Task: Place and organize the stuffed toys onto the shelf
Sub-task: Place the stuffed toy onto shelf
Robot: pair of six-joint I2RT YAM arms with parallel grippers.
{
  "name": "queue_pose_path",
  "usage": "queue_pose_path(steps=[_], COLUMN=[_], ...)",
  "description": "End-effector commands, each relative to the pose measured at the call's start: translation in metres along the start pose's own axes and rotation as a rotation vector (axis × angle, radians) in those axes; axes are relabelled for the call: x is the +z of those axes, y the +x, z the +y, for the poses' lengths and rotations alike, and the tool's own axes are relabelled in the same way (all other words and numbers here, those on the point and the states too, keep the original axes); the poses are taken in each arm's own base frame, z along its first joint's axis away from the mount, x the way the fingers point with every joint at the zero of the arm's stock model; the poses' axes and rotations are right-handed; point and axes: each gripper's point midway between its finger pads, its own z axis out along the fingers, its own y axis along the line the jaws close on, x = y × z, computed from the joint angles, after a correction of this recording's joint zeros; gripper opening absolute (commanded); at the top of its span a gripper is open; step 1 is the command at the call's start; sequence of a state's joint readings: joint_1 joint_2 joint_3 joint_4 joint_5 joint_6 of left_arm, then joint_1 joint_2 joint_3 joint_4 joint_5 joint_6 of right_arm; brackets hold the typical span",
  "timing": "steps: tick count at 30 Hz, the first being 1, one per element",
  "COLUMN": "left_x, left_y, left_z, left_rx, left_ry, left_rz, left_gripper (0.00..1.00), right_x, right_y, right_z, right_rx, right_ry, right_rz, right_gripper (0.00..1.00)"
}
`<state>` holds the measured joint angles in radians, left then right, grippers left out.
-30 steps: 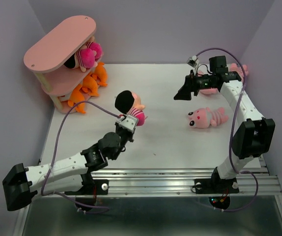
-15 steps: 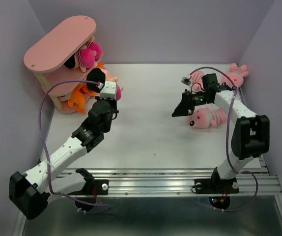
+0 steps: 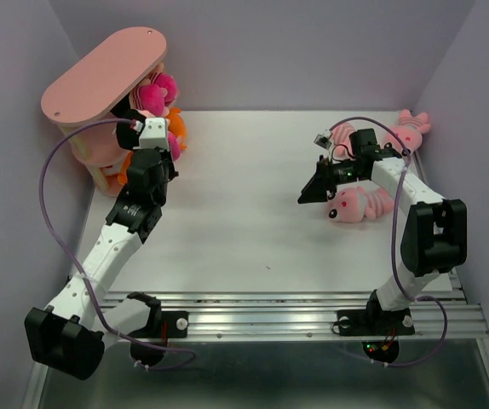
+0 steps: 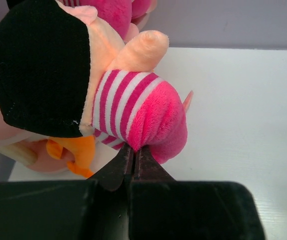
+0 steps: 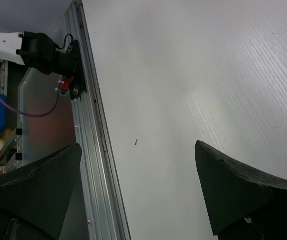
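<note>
ok so starting nearest the arm bases; the table (image 3: 244, 243) up front is plain white, and the right claw (image 3: 311, 189) hangs low over it with its fingers spread wide apart and nothing between them (its wrist view shows tabletop, plus the front rail and the other arm's base at the left); just beside it, on its right, a pink striped animal (image 3: 359, 204) lies flat on the table, long axis running roughly left-right, head end toward the claw; a second pink animal (image 3: 411, 125) sits in the far right corner, so the right arm is clearly the closer one for both; over on the left, the left claw (image 4: 133, 156) is pinched tight on the magenta bottom of a black-haired doll (image 4: 128, 107); the doll sticks out straight ahead of the fingers, head leaning left, with an orange toy (image 4: 78, 152) peeking out below it; from above, that arm is stretched right up to the open front of the shelf (image 3: 100, 72), where another doll (image 3: 159, 88) is tucked under the top board; so my guess is the next bit is a push forward and slightly left into a tier, then letting go; can't tell if the held doll touches a board yet
</note>
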<state>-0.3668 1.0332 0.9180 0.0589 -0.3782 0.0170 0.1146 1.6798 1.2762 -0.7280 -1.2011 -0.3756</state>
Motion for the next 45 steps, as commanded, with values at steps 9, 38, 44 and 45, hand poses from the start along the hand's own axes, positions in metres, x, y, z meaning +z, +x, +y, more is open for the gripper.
queue_pose_path(steps=[9,38,44,45], left_x=[0.013,0.067,0.08,0.081], left_y=[-0.059,-0.058,-0.052,-0.052], left_z=[0.046,0.125,0.13,0.131], left_rx=[-0.069,0.069,0.085,0.088], left_ry=[-0.056,-0.19,-0.183,-0.183], left_rz=[-0.09,-0.1,-0.073,-0.068], left_gripper=[0.0,0.0,0.0,0.0], right_x=[-0.003,-0.011,-0.011,-0.011], right_y=[-0.011,-0.015,-0.015,-0.014], right_z=[0.019,0.025,0.023,0.023], right_rx=[-0.084,-0.112,-0.113,-0.11], right_ry=[-0.05,-0.042,-0.041,-0.039], right_rz=[-0.041,-0.061,-0.059,-0.058], right_gripper=[1.0,1.0,1.0,1.0])
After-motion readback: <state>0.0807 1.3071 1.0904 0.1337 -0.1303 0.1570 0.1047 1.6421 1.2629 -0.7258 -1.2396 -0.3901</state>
